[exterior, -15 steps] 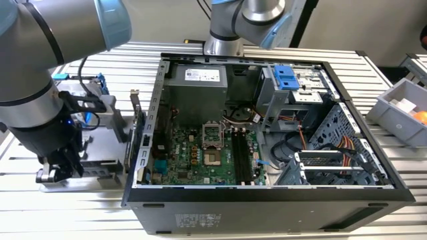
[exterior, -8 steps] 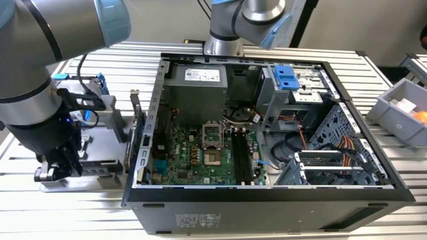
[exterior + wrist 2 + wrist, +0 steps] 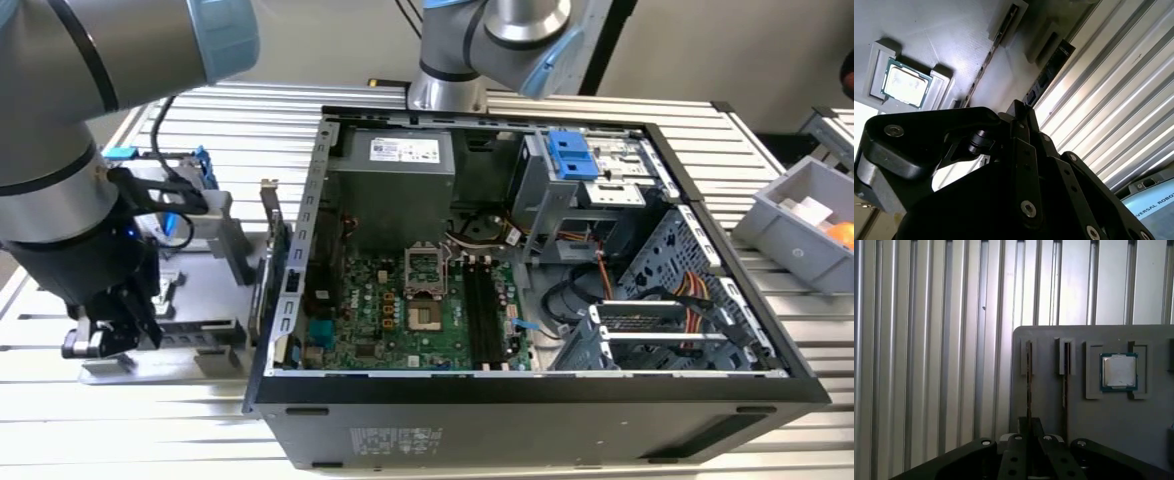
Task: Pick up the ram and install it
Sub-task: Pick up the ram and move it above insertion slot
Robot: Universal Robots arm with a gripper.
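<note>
gripper (image 3: 1030,424) is seen clamped on one end of the ram (image 3: 1029,380), which is lifted out of the slot of the grey tray (image 3: 1114,440) where it stood on edge, outside the open case (image 3: 534,425), presumably so both flat faces can be pinched from above.

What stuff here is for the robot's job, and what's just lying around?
For the job:
ram
end effector, right at the ram
black slots on the motherboard

Just lying about:
processor
grey bin
</note>
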